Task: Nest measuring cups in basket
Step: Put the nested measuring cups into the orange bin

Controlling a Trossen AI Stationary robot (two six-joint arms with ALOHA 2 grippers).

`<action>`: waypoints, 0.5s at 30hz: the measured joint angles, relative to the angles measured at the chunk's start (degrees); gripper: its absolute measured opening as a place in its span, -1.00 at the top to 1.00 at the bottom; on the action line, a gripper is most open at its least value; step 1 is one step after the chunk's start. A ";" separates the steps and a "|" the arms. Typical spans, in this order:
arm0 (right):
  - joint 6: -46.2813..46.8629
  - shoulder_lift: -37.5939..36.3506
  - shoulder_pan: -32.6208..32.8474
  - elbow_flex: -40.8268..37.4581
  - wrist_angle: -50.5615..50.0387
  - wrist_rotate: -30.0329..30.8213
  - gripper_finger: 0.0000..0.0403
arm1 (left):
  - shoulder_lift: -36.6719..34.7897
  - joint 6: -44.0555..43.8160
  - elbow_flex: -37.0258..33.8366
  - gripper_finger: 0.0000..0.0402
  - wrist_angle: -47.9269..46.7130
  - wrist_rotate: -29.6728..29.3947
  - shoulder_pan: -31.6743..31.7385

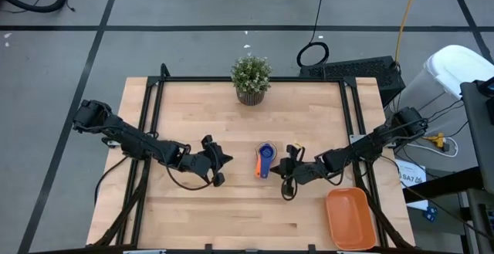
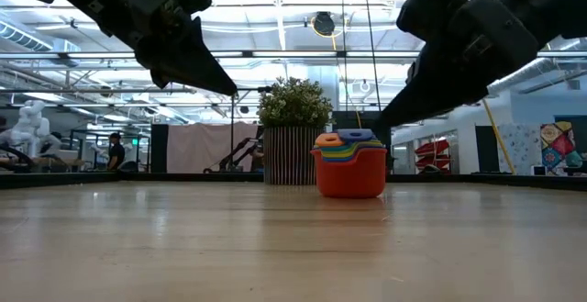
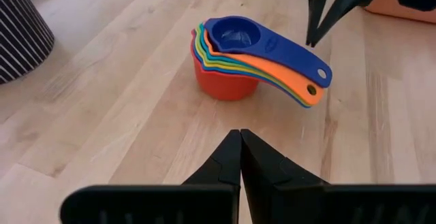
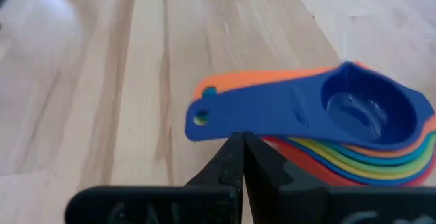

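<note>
Plastic measuring cups (image 3: 235, 57) nested on wooden table (image 1: 231, 208).

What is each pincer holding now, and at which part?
Nothing is held. The left pincer and the right pincer are both shut and empty, one on each side of the stacked measuring cups, which rest on the table.

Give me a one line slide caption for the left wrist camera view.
Nested measuring cups stand stacked on the wooden table, blue cup on top, between the shut left gripper and right gripper.
</note>
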 joint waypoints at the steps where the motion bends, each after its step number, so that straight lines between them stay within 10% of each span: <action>1: -0.04 0.16 -0.10 0.00 0.32 -0.08 1.00 | 0.00 -0.02 0.00 0.96 0.00 0.00 0.00; 15: 1.92 4.01 0.64 -0.02 3.45 -1.36 1.00 | 0.00 1.32 0.00 0.96 1.90 -0.04 0.00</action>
